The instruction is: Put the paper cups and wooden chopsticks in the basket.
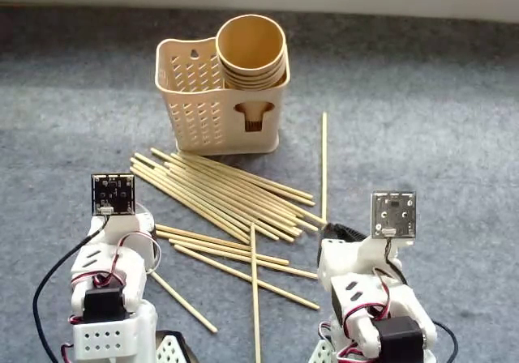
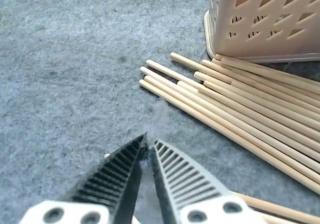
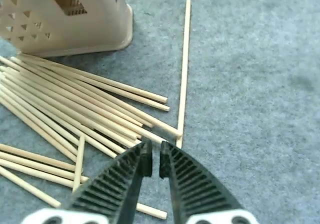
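The left gripper is hovering over the grey carpet, jaws pressed together and gripping nothing, just beside the near ends of the wooden chopsticks. As I judge it, closed jaws coming down on that tight fan are risking a shove rather than a pick. The round sticks are lying side by side and touching, so they could be rolling away or getting pinched several at once.

They are looking pale, thin and smooth, lying flat in front of the basket, with a few crossing loosely nearer the arms. The cream basket is standing upright, already holding the stacked paper cups in its right side. Long sticks dropped in carelessly could be tipping back out.

One lone chopstick is lying at an angle to the fan. The right gripper is hanging at its near end, jaws likewise clenched on nothing.
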Motion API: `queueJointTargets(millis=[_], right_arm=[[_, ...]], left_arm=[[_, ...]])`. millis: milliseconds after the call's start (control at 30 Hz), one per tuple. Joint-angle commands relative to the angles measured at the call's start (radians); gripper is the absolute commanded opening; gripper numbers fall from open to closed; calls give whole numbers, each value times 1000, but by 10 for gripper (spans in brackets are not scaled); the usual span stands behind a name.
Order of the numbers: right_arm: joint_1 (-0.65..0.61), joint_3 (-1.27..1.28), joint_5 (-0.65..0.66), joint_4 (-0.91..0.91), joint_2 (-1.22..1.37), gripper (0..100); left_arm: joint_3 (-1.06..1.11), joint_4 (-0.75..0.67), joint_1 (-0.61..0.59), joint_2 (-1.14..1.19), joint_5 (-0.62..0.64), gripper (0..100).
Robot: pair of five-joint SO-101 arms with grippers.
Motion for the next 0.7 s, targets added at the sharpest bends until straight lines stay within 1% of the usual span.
queueJointTargets(millis=[0,100,200,367,500,567,667], right_arm=[[-68,-38,-12,-24,21,40],[-113,-61,-20,-44,116,41],[-174,-131,-54,-42,274,44],[-305,-263,-114,-44,547,46],[-415,-317,-140,-44,711,49],[-458,-326,-152,-44,773,81],[-512,-326,-196,-54,849,169]], left_arm=[[19,2,-5,-8,-9,7],[19,2,-7,-8,-9,7],[19,2,-7,-8,-9,7],[19,2,-7,-8,-9,7],[19,2,-7,-8,-9,7],[19,2,-7,-8,-9,7],[19,2,-7,-8,-9,7]])
